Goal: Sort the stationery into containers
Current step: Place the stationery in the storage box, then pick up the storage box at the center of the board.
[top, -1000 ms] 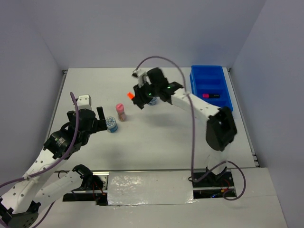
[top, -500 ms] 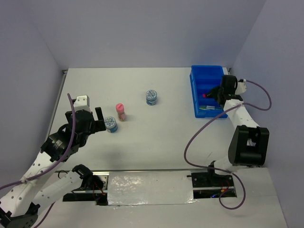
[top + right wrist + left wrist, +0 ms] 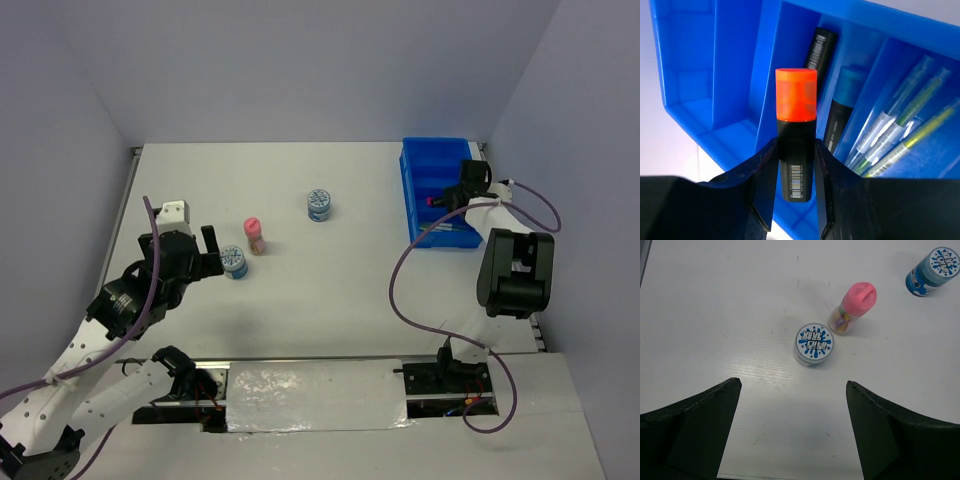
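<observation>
My right gripper [image 3: 796, 143] is shut on a black highlighter with an orange cap [image 3: 796, 100], held above the blue tray [image 3: 690, 60]. In the top view that gripper [image 3: 448, 197] hangs over the tray [image 3: 415, 160] at the far right. Below it, compartments hold a black highlighter [image 3: 820, 47], a blue-capped one [image 3: 842, 107] and thin pens [image 3: 900, 125]. My left gripper [image 3: 792, 385] stands open just short of a blue-white tub [image 3: 813, 343]. A pink bottle [image 3: 854, 313] stands beyond the tub, and a second tub [image 3: 935, 271] stands farther right.
In the top view the near tub [image 3: 235, 262], pink bottle [image 3: 255, 235] and far tub [image 3: 320, 204] stand left of centre. A pink-capped highlighter [image 3: 440, 201] lies in the tray. Walls close the table at the back and sides.
My right arm has swung from the middle of the table to above the blue tray, carrying the orange-capped highlighter. The left arm has barely moved.
</observation>
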Controlling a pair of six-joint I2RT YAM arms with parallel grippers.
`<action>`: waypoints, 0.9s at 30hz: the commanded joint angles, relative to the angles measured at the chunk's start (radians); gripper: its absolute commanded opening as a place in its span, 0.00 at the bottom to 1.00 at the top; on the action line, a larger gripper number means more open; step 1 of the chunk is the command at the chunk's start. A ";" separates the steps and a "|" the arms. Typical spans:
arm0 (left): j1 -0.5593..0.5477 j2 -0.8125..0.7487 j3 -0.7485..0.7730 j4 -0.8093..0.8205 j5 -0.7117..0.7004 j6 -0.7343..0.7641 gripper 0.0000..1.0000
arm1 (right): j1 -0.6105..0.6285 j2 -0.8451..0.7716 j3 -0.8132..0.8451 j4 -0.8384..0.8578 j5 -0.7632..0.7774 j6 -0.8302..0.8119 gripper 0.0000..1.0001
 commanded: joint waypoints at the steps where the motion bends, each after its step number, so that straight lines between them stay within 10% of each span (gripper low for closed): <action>1: 0.006 0.010 0.007 0.044 0.014 0.020 0.99 | -0.009 0.006 0.037 0.073 -0.011 0.025 0.23; 7: 0.006 0.013 0.007 0.048 0.021 0.026 0.99 | -0.007 0.015 0.065 0.062 -0.034 0.001 0.66; 9: 0.006 0.013 0.007 0.048 0.023 0.026 0.99 | -0.009 0.024 0.082 0.056 -0.055 -0.031 0.99; 16: 0.004 0.012 0.009 0.044 0.010 0.019 1.00 | 0.025 -0.035 0.139 0.116 -0.201 -0.212 1.00; 27: 0.009 0.021 0.009 0.042 0.017 0.020 0.99 | 0.564 0.068 0.506 -0.086 -0.180 -0.930 1.00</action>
